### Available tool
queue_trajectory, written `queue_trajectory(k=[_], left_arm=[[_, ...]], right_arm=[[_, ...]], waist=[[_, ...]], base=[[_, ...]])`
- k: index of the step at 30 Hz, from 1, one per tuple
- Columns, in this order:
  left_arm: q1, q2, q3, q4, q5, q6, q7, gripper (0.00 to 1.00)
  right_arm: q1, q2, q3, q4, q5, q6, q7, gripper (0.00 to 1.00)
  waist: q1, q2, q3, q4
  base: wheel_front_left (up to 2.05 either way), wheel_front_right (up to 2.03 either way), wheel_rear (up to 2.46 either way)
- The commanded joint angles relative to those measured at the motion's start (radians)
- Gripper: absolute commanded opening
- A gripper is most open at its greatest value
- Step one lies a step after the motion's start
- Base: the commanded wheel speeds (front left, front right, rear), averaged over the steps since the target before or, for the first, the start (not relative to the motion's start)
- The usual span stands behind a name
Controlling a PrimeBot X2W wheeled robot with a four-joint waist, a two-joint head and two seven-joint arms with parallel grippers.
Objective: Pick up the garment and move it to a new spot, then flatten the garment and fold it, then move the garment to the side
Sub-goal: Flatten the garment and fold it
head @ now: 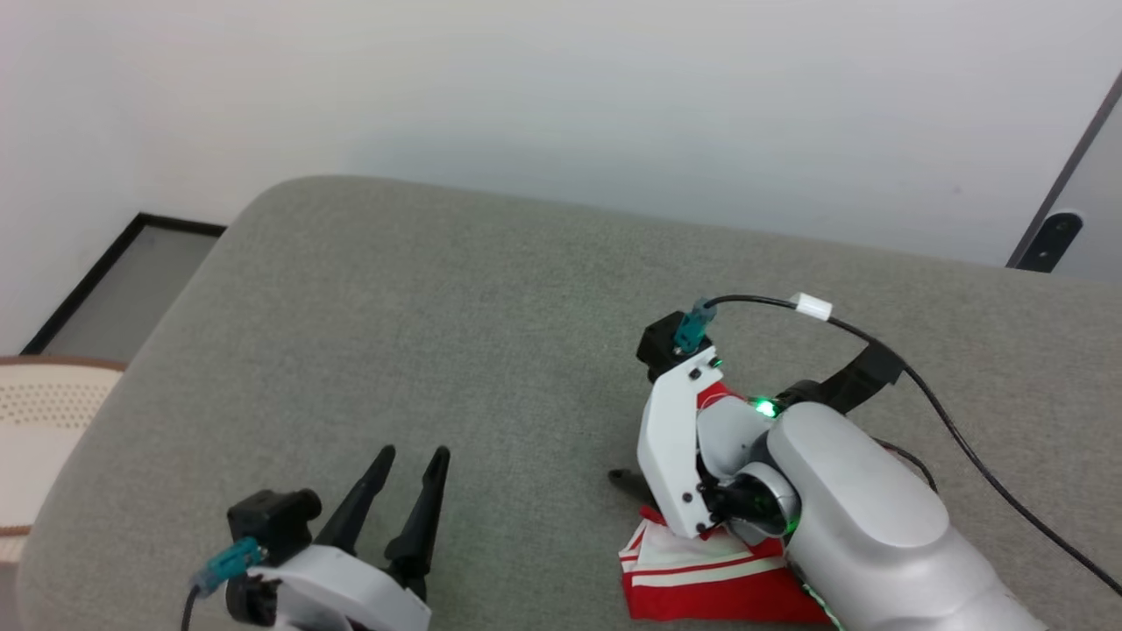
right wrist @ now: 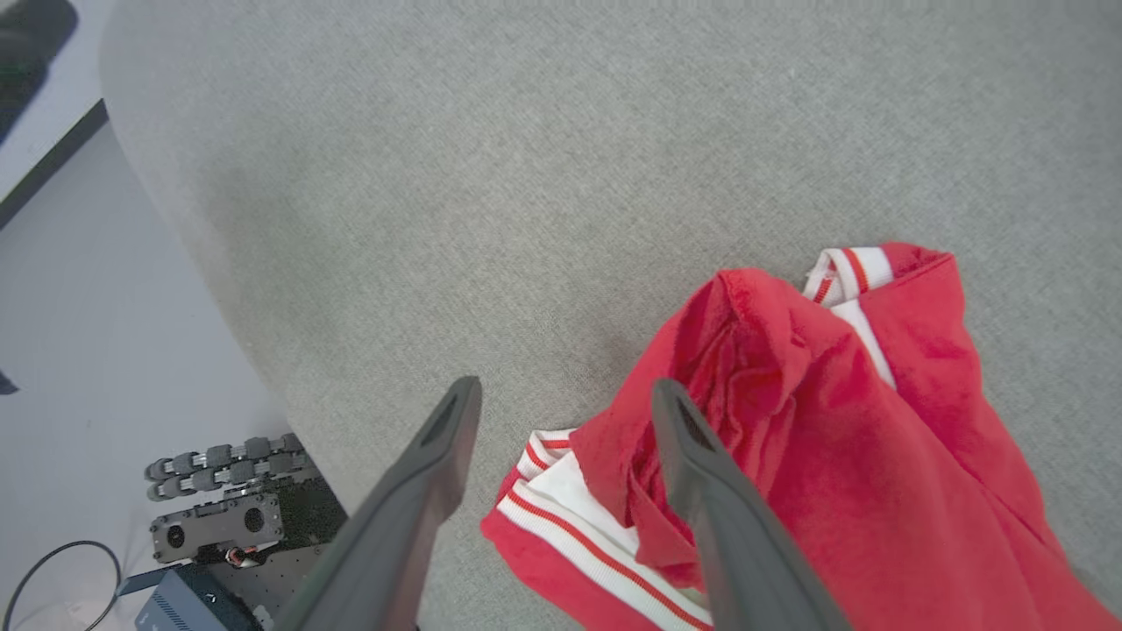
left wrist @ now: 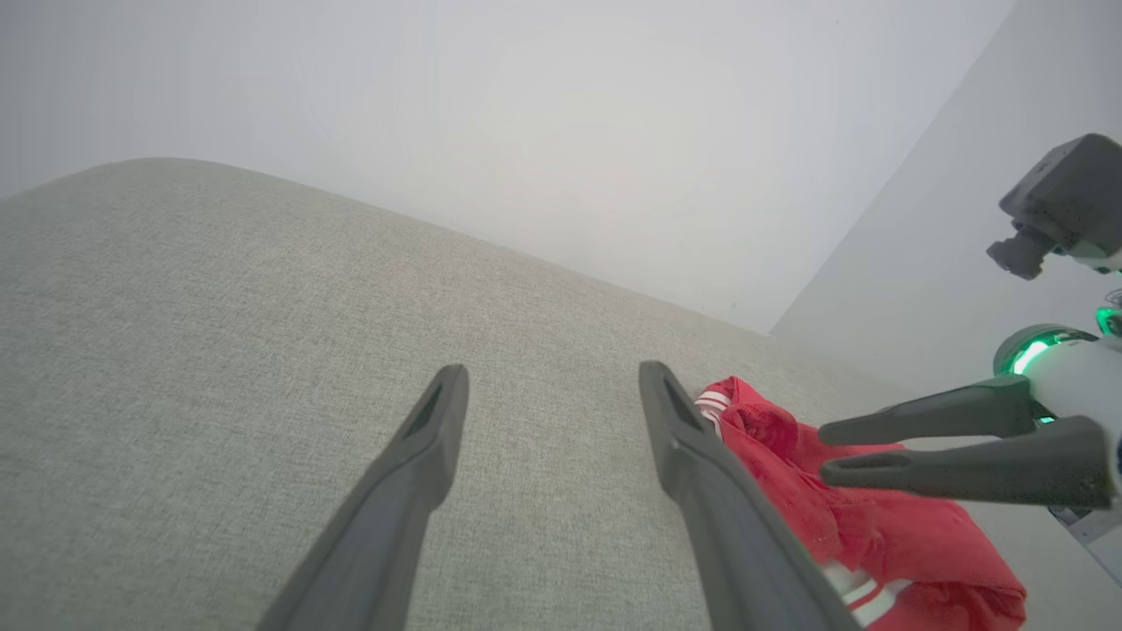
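Note:
The garment is a bright red shirt with white sleeve parts and red-and-white striped trim. It lies crumpled on the grey cushion, near its front right. My right gripper hangs open just above the garment's left edge, and nothing is between its fingers. The left wrist view shows the same right gripper coming in from the right over the red garment. In the head view my right forearm covers most of the garment. My left gripper stands open and empty over bare cushion at the lower left.
The cushion's rounded edge curves along the left and far sides. A pale perforated basket and a dark-framed floor panel lie beyond the left edge. A black cable arcs over my right wrist. The robot's base is below the cushion's edge.

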Motion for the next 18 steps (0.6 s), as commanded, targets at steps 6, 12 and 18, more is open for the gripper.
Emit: queue_trajectory(k=[6,12,18], left_arm=[[0.037,0.016,0.017,-0.011,0.006,-0.002,0.000,1.00],[0.065,0.010,0.040,-0.021,0.033,-0.002,0.000,1.00],[0.097,0.002,0.065,-0.034,0.062,-0.002,0.000,1.00]], right_arm=[[0.013,0.002,0.029,-0.071,0.017,-0.001,-0.054,1.00],[0.048,-0.041,0.042,-0.172,0.002,-0.001,-0.246,1.00],[0.128,-0.155,0.060,-0.249,-0.064,-0.001,-0.546,1.00]], waist=[[0.0000,0.0000,-0.027,-0.030],[0.0000,0.0000,-0.040,-0.065],[0.0000,0.0000,-0.043,-0.116]], base=[[0.00,0.00,0.00],[0.00,0.00,0.00],[0.00,0.00,0.00]])
